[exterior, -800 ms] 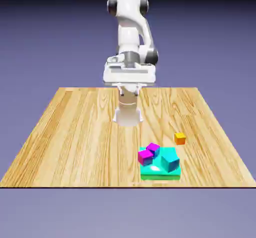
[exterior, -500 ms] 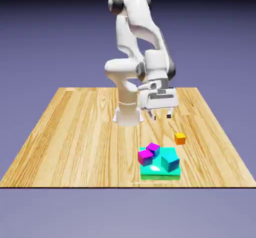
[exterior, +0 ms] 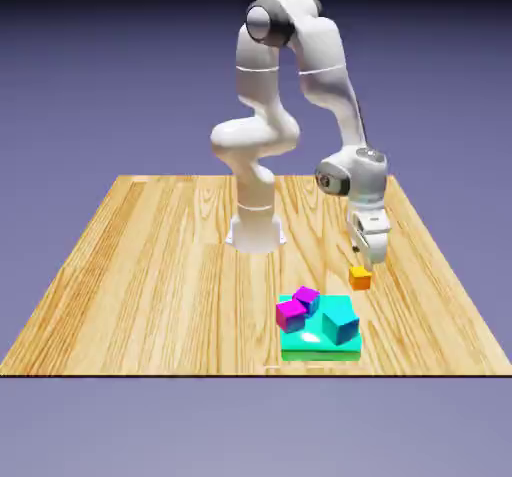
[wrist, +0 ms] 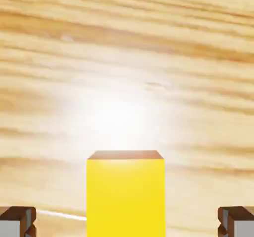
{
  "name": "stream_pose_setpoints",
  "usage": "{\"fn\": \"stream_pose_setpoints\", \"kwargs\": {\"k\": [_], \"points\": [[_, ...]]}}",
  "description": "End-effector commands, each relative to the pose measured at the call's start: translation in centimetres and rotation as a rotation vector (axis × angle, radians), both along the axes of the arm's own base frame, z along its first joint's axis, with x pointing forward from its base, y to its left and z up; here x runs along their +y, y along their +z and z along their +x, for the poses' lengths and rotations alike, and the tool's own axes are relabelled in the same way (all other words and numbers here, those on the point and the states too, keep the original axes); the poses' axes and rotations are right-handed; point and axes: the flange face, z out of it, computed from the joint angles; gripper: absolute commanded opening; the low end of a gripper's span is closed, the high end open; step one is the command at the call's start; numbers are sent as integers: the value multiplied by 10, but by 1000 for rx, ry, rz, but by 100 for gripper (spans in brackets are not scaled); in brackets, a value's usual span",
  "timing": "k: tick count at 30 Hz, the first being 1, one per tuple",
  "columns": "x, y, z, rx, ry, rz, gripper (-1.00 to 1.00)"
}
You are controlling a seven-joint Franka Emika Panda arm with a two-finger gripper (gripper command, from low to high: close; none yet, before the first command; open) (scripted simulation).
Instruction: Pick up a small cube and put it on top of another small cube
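Note:
The small cube, tiny and orange with a lighter yellow top, lies on the wood table toward the exterior view's right. My gripper hangs directly over it, tips almost at its top. In the hand view the cube fills the lower middle, and a grey fingertip shows at the left edge and another fingertip at the right. Bare wood separates each tip from the cube, so the gripper is open and holds nothing. A magenta cube and a purple cube rest together nearer the front.
A teal cube sits on a flat green slab beside the magenta and purple cubes, just in front of the orange cube. The robot's base stands at the table's far middle. The table's front edge runs close below the slab.
The arm swung from above the table's middle toward the exterior view's right and lowered, bringing the gripper down over the orange cube. No cube has moved.

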Motion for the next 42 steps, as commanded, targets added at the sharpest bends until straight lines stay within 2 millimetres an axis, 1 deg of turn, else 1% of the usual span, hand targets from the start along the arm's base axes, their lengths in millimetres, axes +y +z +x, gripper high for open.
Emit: {"fn": "stream_pose_setpoints", "kwargs": {"k": [1,5,9,10,11,18,24,25,27,29,33,37,40,42], "points": [[1,-5,0,3,0,3,0],[0,-28,0,2,-2,-2,0],[-5,-51,2,-22,0,-26,0],[-5,-51,2,-22,0,-26,-100],[-5,-51,2,-22,0,-26,-100],[1,-11,0,5,-1,4,-100],[-6,19,2,-24,1,-26,-100],[-6,19,2,-24,1,-26,-100],[-14,29,35,-25,-44,-29,-100],[-27,39,68,-25,-88,-31,-100],[-64,63,132,-24,-177,-33,-100],[-116,91,187,-22,-266,-34,-100],[-164,113,222,-20,-332,-32,-100],[-200,129,241,-19,-377,-30,-100]]}}
